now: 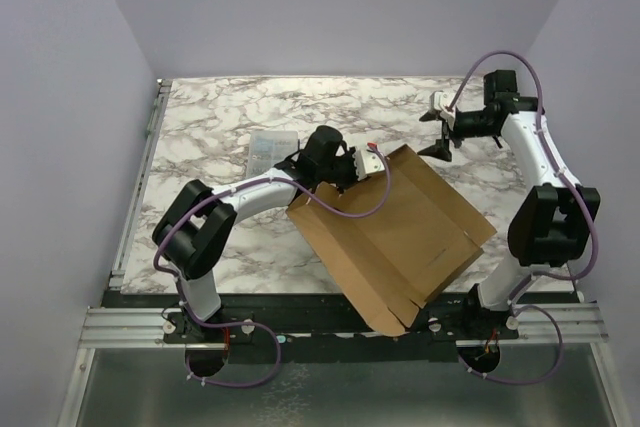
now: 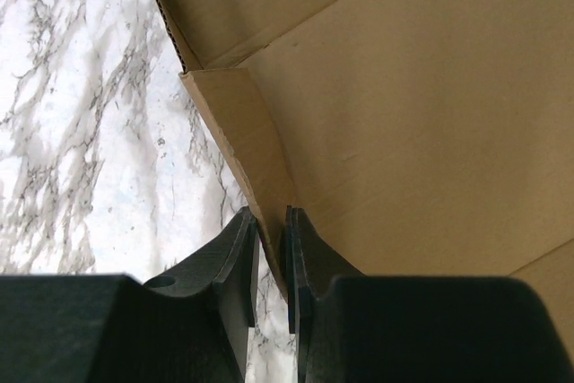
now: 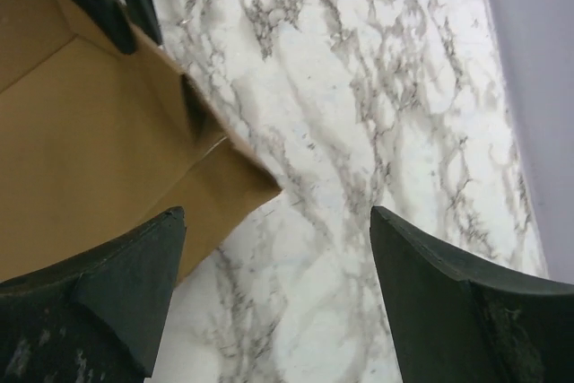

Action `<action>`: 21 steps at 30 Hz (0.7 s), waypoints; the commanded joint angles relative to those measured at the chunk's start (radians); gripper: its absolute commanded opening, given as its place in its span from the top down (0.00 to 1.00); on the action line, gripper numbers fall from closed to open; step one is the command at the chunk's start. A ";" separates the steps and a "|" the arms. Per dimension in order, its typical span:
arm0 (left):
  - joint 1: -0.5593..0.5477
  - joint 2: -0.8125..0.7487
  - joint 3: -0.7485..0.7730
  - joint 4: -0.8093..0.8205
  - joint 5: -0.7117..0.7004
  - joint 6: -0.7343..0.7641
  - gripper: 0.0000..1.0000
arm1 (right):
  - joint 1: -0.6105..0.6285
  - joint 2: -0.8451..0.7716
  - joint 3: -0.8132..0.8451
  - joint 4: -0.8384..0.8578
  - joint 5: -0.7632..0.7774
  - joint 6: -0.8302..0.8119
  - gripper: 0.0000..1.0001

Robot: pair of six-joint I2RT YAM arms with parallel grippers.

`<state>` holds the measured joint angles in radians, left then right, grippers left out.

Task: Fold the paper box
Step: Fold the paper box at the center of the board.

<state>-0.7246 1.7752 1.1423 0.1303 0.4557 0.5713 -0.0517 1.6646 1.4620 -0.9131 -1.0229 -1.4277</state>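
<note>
- The left claw (image 2: 272,221) is nearly closed, its two fingers pinched on a thin upright flap (image 2: 242,132) of the paper box (image 2: 404,132); the flap's edge runs straight down into the narrow gap between the fingers.
- To the right of that claw in the left wrist view, a broad brown panel of the box fills the frame, with a crease crossing its upper part. To the claw's left lies the bare marble table (image 2: 81,132).
- The right claw (image 3: 276,221) stands wide open and has hold of nothing; only marble shows between its fingers.
- Ahead of the right claw and off toward its left finger, a corner of the paper box (image 3: 81,132) lies on the table, apart from both fingers.
- From above, the left claw (image 1: 352,169) sits at the far-left edge of the paper box (image 1: 400,237), which stretches from the claw back toward the arm bases, its near corner reaching past the table's edge.
- The right claw (image 1: 440,142) hangs beyond and to the right of the box's far corner, near it but not touching.
- A clear plastic case (image 1: 272,152) rests on the table (image 1: 220,117) to the left of the left claw, near its arm.
</note>
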 commanded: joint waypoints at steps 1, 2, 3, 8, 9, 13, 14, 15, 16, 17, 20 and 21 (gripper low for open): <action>0.002 -0.040 0.001 -0.029 0.022 0.078 0.86 | 0.000 0.141 0.138 -0.186 -0.109 -0.135 0.15; 0.002 -0.041 0.004 -0.030 0.023 0.076 0.86 | 0.003 0.157 0.152 -0.189 -0.112 -0.133 0.16; 0.002 -0.044 0.006 -0.031 0.022 0.078 0.86 | 0.007 0.171 0.166 -0.200 -0.113 -0.141 0.18; 0.002 -0.061 0.007 -0.031 0.008 0.088 0.86 | 0.049 0.203 0.218 -0.298 -0.090 -0.202 0.25; 0.003 -0.063 0.008 -0.031 0.007 0.089 0.86 | 0.051 0.204 0.218 -0.297 -0.077 -0.198 0.27; 0.003 -0.066 0.014 -0.032 0.010 0.089 0.86 | 0.079 0.208 0.221 -0.270 -0.044 -0.159 0.40; 0.003 -0.066 0.015 -0.031 0.012 0.088 0.86 | 0.079 0.211 0.228 -0.273 -0.040 -0.156 0.43; 0.002 -0.067 0.016 -0.031 0.011 0.087 0.86 | 0.080 0.214 0.236 -0.278 -0.037 -0.159 0.46; 0.003 -0.068 0.016 -0.031 0.012 0.087 0.86 | 0.082 0.214 0.241 -0.285 -0.032 -0.166 0.50; 0.003 -0.070 0.016 -0.031 0.012 0.087 0.86 | 0.086 0.215 0.246 -0.291 -0.022 -0.175 0.53; 0.003 -0.073 0.018 -0.031 0.012 0.086 0.86 | 0.105 0.215 0.251 -0.307 0.018 -0.213 0.63; 0.003 -0.075 0.017 -0.031 0.010 0.085 0.86 | 0.109 0.213 0.253 -0.318 0.026 -0.226 0.67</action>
<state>-0.7246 1.7363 1.1427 0.1230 0.4561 0.6060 0.0399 1.8683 1.6882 -1.1740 -1.0523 -1.5993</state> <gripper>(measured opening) 0.206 0.386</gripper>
